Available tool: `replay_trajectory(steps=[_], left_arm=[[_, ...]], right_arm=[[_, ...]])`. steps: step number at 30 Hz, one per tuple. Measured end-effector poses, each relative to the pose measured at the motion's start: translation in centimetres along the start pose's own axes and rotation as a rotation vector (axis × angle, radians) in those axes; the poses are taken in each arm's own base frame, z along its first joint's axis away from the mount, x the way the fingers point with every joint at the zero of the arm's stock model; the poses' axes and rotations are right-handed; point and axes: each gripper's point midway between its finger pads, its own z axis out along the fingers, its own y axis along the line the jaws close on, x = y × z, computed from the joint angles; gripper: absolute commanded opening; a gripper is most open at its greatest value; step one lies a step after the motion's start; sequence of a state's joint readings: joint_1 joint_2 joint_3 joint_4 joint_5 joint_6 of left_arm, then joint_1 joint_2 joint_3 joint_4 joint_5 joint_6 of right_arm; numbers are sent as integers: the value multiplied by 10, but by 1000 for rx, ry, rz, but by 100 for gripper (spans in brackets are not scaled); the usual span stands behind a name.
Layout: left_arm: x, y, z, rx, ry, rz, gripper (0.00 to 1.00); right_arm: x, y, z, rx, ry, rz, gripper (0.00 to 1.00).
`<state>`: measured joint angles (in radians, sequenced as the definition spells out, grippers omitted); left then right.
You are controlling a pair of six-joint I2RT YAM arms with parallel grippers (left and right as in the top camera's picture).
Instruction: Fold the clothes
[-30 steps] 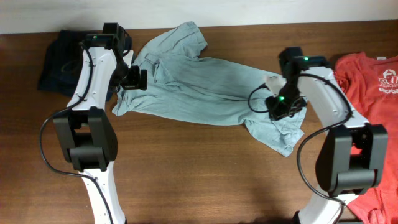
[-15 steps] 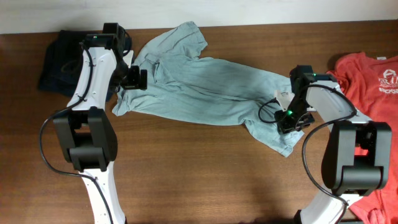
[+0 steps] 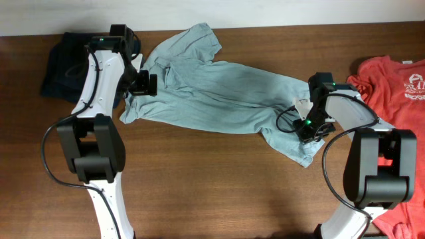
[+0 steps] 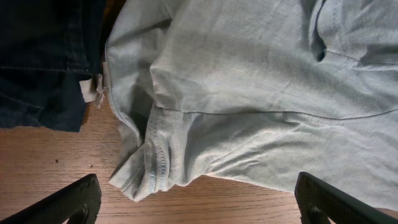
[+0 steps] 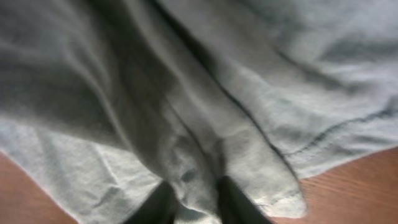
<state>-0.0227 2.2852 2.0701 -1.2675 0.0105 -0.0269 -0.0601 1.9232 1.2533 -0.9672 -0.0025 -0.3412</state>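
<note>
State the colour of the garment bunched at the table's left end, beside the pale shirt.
The garment is dark navy blue, seen best in the left wrist view.

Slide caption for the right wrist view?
Right gripper pinching a fold of the pale blue-grey T-shirt on the wooden table.

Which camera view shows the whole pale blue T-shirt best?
The overhead view: only it shows the pale blue T-shirt almost whole, crumpled. The left wrist view shows just one bunched corner beside a dark garment. The right wrist view shows just blurred folds, one caught in the right pincer.
</note>
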Motion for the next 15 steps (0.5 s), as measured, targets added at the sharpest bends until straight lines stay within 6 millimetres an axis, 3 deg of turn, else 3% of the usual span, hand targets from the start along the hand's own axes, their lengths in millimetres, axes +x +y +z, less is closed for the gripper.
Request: replay_trajectory(steps=[6,15], left_arm=[[0,0,0,0,0,0,99],[0,0,0,0,0,0,99]], right_arm=[[6,-6,-6,35,35,35,12],[-15,-19,-28,85,-22,33,11]])
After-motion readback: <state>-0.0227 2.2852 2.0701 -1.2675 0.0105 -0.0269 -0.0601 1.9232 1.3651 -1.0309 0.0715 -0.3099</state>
